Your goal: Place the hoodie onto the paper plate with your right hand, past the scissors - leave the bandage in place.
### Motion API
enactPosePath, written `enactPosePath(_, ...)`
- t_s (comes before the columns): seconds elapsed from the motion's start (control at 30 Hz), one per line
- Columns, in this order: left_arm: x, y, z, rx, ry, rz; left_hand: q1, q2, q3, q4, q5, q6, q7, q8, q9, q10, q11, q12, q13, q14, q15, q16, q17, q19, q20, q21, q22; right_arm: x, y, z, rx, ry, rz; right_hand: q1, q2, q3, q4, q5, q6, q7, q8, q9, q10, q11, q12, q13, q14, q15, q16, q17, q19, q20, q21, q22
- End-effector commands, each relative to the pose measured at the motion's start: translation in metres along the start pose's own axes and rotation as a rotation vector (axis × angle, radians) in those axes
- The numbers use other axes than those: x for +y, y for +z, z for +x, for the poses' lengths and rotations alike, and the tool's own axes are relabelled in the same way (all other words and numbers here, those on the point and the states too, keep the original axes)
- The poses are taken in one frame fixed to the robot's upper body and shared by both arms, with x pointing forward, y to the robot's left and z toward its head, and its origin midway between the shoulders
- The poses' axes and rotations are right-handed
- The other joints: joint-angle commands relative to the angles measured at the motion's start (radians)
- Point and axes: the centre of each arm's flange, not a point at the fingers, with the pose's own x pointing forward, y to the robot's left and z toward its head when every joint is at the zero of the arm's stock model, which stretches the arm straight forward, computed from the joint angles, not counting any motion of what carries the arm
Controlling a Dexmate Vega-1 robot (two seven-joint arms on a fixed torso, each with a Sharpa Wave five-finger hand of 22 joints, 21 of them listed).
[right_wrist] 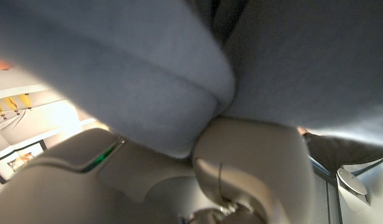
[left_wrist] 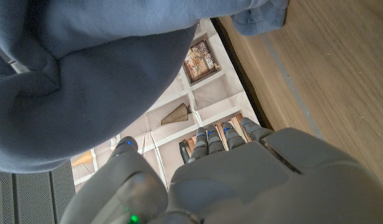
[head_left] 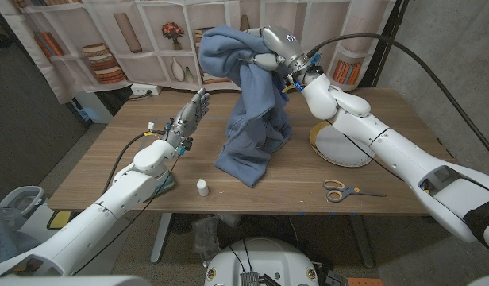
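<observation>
No readable writing or brand shows on any item. At upper centre of the head view, the right hand [head_left: 264, 52] grips the blue hoodie [head_left: 252, 119] aloft, its hem trailing on the wooden table [head_left: 387, 107]. The paper plate [head_left: 340, 147] lies right of centre, partly behind the right arm; orange-handled scissors [head_left: 340, 191] lie below it. The left hand [head_left: 189, 119], fingers extended and empty, hovers left of the hoodie. A small white bottle [head_left: 202, 187] stands at lower centre.
</observation>
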Motion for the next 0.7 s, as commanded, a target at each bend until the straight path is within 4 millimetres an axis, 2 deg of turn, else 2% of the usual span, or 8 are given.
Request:
enactPosePath(0.03,-0.002,-0.002,-0.004,0.001,0.001,-0.005,0.012,-0.002,-0.002,-0.001,-0.001,0.006,0.002,0.005,0.005,0.000,0.000,0.001,0.004,-0.003,0.008,0.004,0.001,0.002,0.000,0.002,0.005,-0.016,0.002,0.010,-0.003,-0.036,-0.026,0.160,0.162,0.040,0.034,0.004,0.031,-0.020,0.006,0.001,0.015,-0.002,-0.003,0.004,0.008,-0.044,0.000,0.002,0.010,-0.060,0.008,0.004)
enactPosePath(0.7,-0.005,-0.003,-0.005,0.009,-0.006,-0.008,0.014,0.001,-0.004,-0.001,-0.001,0.008,0.003,0.006,0.005,0.003,0.002,0.002,0.004,-0.001,0.008,0.005,0.001,0.002,0.001,0.002,0.005,-0.037,-0.003,0.013,0.002,-0.088,-0.042,0.158,0.159,0.042,0.037,0.004,0.037,-0.022,0.001,0.002,0.024,-0.002,-0.008,0.004,0.015,-0.044,-0.006,0.002,0.009,-0.061,0.015,0.002)
